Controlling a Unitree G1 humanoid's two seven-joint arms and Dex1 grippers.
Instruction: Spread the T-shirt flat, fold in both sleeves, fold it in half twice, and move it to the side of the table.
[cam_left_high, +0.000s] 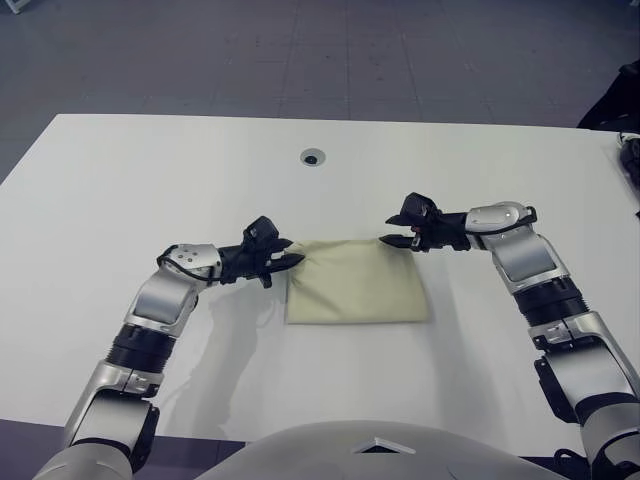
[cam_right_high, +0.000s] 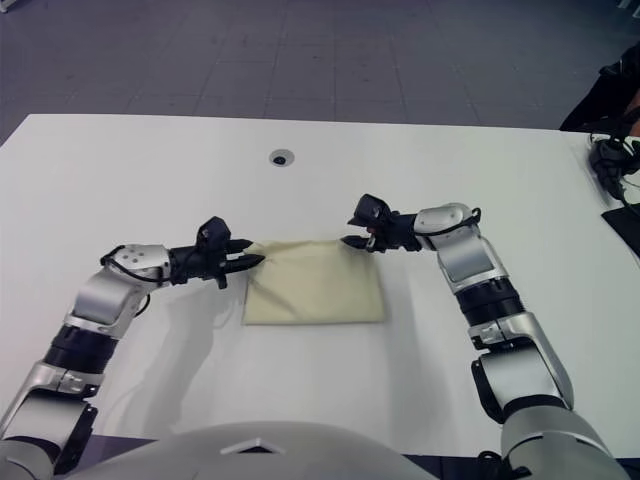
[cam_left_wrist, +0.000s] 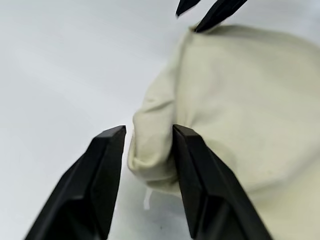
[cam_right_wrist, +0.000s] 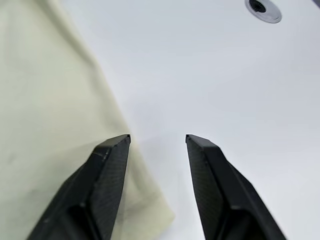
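Two sets of jaws stand apart at the far corners of a folded T-shirt (cam_left_high: 355, 282), neither clamped on the cloth. In the left wrist view the left jaws straddle a bunched, rounded corner of the cream fabric: one of the black fingers (cam_left_wrist: 200, 175) lies against the fold, while a sliver of bare white surface shows between the cloth and the other finger. In the right wrist view the right jaws are just as wide open, one of the fingers (cam_right_wrist: 107, 175) over the shirt's edge and its mate over bare worktop (cam_left_high: 150, 170) just beside the hem. Their pointed fingertips (cam_left_wrist: 220, 10) also show from the left wrist camera, meeting the shirt's opposite far corner.

From the head camera, the left arm comes in low from the robot's left and the right arm from its right, both bent inward so that the jaws face each other across the shirt's far edge. The garment lies as a compact, roughly square packet near the middle of the white worktop, closer to the robot's edge than to the far one.

Farther back, a small round cable port (cam_left_high: 313, 157) sits in the surface, well apart from the shirt. Dark cables and gear (cam_right_high: 610, 160) rest at the worktop's right edge.
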